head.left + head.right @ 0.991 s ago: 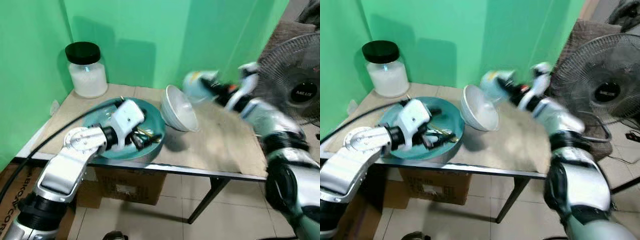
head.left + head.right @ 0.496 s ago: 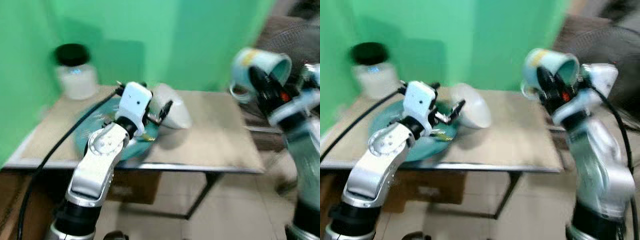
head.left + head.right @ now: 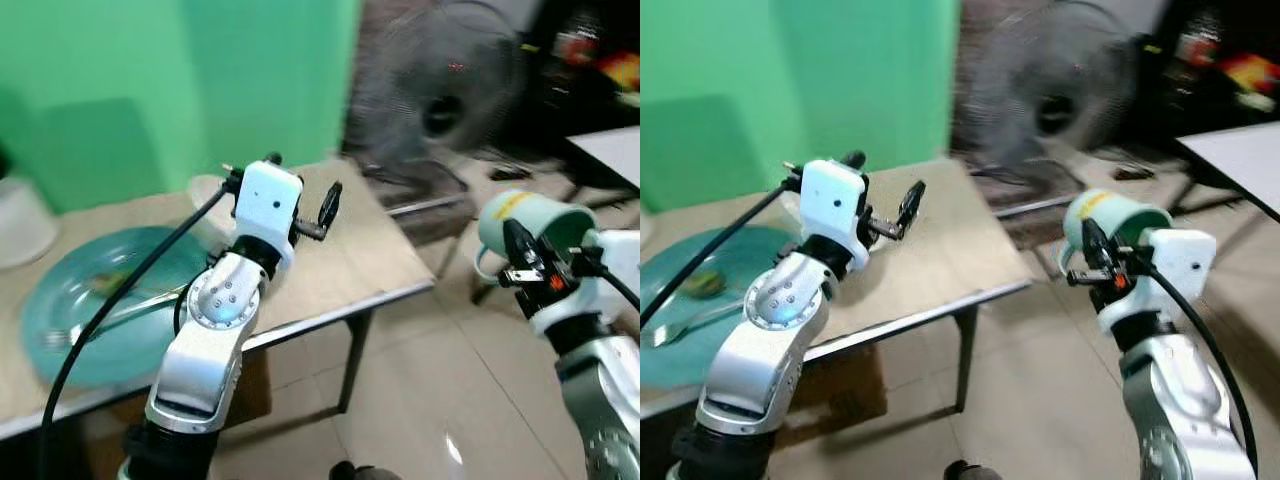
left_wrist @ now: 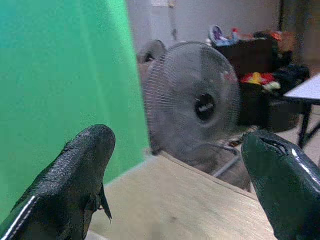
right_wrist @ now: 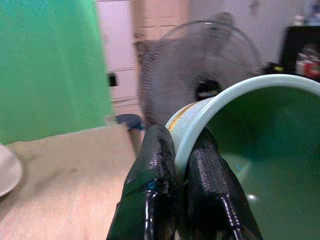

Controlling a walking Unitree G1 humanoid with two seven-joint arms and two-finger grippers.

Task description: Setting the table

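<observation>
Our right gripper [image 3: 522,262] pinching rim of pale green ceramic mug [image 3: 530,226], clear of wooden desk [image 3: 345,262]; left gripper [image 3: 300,205] spread, empty. Keep mug level while carrying.

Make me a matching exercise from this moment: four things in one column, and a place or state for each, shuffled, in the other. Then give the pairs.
Things
1. mug
2. left gripper
3. teal plate
4. fan

Places or states
A. lying on the table, a spoon in it
B. standing on a chair beyond the table's end
C. pinched by its rim in the right gripper, held over the floor
D. open, holding nothing, raised above the table

Pairs: 1-C, 2-D, 3-A, 4-B
</observation>
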